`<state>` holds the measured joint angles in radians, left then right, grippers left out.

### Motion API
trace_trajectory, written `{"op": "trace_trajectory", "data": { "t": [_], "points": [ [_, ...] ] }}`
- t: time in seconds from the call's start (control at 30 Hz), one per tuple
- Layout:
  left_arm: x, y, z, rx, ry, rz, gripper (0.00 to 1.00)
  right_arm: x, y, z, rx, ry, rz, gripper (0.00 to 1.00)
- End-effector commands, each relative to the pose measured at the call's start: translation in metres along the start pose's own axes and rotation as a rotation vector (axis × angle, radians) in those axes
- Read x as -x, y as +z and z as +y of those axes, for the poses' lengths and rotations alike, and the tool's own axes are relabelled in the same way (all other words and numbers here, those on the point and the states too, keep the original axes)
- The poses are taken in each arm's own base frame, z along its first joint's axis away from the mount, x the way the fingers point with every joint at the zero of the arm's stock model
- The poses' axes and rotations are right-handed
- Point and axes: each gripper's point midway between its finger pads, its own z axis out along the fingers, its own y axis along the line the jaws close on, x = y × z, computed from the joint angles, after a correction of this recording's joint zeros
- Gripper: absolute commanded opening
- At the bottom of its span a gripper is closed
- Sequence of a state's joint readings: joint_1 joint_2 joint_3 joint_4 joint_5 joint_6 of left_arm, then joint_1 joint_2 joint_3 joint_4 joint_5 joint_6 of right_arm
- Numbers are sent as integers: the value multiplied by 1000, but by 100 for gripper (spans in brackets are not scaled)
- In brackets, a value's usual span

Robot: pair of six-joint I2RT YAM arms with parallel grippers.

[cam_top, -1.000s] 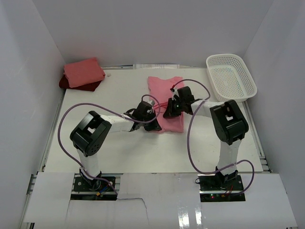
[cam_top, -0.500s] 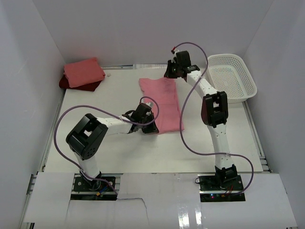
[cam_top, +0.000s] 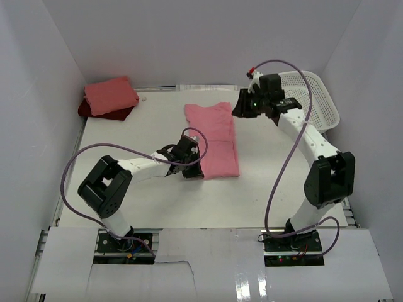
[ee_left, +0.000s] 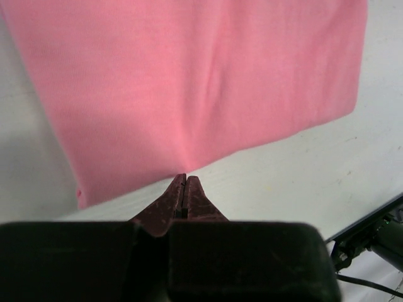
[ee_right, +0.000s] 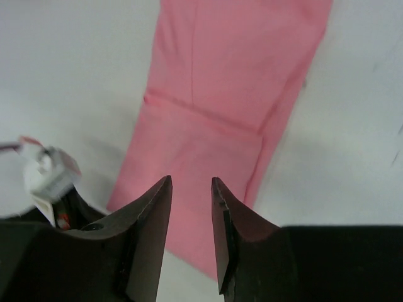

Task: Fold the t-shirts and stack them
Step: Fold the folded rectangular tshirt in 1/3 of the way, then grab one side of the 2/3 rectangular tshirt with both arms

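The right arm has swung out to the right, and the right gripper [ee_right: 190,182] has let go. Its jaws stand a little way apart with nothing between them, up over the far right corner of the rose pink t-shirt [cam_top: 217,141]. That shirt lies flat in a long strip in the middle of the table [cam_top: 271,189]. The left gripper [ee_left: 183,179] is closed tight, pinching the shirt's near edge. In the far left corner, the salmon pink t-shirt [cam_top: 111,94] sits folded on the dark red t-shirt [cam_top: 94,113].
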<state>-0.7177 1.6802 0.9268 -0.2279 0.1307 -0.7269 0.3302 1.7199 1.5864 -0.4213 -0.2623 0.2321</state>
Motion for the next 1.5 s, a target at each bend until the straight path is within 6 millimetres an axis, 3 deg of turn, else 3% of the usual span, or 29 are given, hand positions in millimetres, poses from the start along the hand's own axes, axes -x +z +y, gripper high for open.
{"op": "trace_trajectory", "data": {
  "t": [0.0, 0.07, 0.1, 0.17, 0.2, 0.27, 0.3, 0.33, 0.5, 0.67, 1.1, 1.2, 1.27, 1.47],
  "points": [
    [17, -31, -21, -37, 30, -59, 1, -99, -18, -12, -66, 68, 234, 38],
    [16, -35, -20, -33, 32, -59, 7, -127, -29, -12, -68, 94, 273, 44],
    [17, -42, -21, -31, 37, -62, 12, -152, -39, -11, -51, 110, 300, 58],
    [22, -50, -22, -23, 45, -83, 22, -170, -46, -6, -14, 119, 315, 61],
    [24, -55, -22, -21, 46, -95, 38, -173, -53, -2, 5, 117, 303, 62],
    [29, -70, -25, -29, 47, -127, 59, -193, -56, -6, -6, 136, 310, 83],
    [30, -73, -20, -21, 36, -137, 77, -193, -59, -6, -7, 136, 295, 89],
    [32, -79, -20, -32, 28, -147, 80, -204, -59, -7, -4, 148, 306, 89],
    [23, -74, 20, 11, -52, -113, 81, -229, -52, -6, 22, 212, 343, 88],
    [13, -60, 40, 16, -82, -86, 81, -242, -34, -14, 16, 244, 361, 84],
    [1, -34, 59, 54, -103, -59, 81, -264, 1, -30, -11, 303, 390, 70],
    [-1, -28, 63, 66, -105, -48, 81, -270, 4, -31, -8, 309, 408, 50],
    [-4, -23, 67, 78, -108, -33, 81, -273, 5, -32, -6, 316, 412, 43],
    [-10, -13, 73, 98, -126, -7, 81, -282, -2, -30, -1, 325, 428, 48]
  ]
}}
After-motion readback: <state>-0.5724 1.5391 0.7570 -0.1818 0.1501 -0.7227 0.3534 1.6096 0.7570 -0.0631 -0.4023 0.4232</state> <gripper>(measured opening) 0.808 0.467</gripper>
